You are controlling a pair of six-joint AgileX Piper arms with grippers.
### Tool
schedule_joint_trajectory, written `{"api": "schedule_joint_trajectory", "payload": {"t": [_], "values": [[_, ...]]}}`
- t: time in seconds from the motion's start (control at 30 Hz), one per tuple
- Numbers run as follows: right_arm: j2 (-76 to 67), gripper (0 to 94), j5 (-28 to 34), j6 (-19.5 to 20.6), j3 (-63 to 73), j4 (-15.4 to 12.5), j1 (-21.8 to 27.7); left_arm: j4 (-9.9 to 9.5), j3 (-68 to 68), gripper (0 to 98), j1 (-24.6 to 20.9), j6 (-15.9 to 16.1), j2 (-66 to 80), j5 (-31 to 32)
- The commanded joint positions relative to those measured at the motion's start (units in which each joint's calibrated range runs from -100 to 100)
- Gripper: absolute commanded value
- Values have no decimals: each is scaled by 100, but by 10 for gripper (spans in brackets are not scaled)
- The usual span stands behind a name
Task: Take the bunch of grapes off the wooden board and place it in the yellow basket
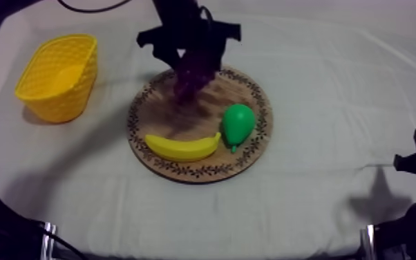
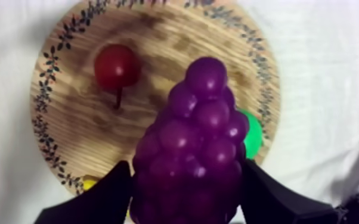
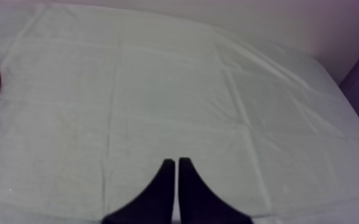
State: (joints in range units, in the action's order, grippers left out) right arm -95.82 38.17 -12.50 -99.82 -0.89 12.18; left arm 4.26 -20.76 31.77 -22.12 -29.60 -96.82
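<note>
My left gripper (image 1: 195, 66) hangs over the far part of the round wooden board (image 1: 173, 117), shut on the purple bunch of grapes (image 1: 193, 75). In the left wrist view the grapes (image 2: 197, 152) sit between my two black fingers (image 2: 101, 199), lifted above the board (image 2: 74, 125). A small red fruit (image 2: 117, 67) lies on the board below them. The yellow basket (image 1: 60, 75) stands at the far left of the table, apart from the board. My right gripper (image 3: 176, 170) is shut on nothing, low at the right side over bare cloth.
A yellow banana (image 1: 182, 146) and a green pear (image 1: 238, 124) lie on the near half of the board. The pear (image 2: 253, 136) peeks out behind the grapes in the left wrist view. Open cloth lies between board and basket.
</note>
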Motion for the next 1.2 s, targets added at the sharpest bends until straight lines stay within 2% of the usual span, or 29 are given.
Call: {"api": "schedule_joint_trajectory", "payload": {"t": [0.0, 0.23, 0.6, 0.87, 1.17], "values": [[-2, 3, -3, 2, 5, -1, 0, -17, 16, 602, -17, 39, 258, -30], [-2, 3, -3, 2, 5, -1, 0, -107, 354, 605, -367, 256, 634, -66], [-2, 3, -3, 2, 5, -1, 0, -345, 1017, 620, -1539, 719, 997, -20], [-2, 3, -3, 2, 5, -1, 0, -439, 1131, 624, -2407, 1030, 1275, -108], [-2, 3, -3, 2, 5, -1, 0, -573, 952, 629, -2955, 1212, 1282, -280]]}}
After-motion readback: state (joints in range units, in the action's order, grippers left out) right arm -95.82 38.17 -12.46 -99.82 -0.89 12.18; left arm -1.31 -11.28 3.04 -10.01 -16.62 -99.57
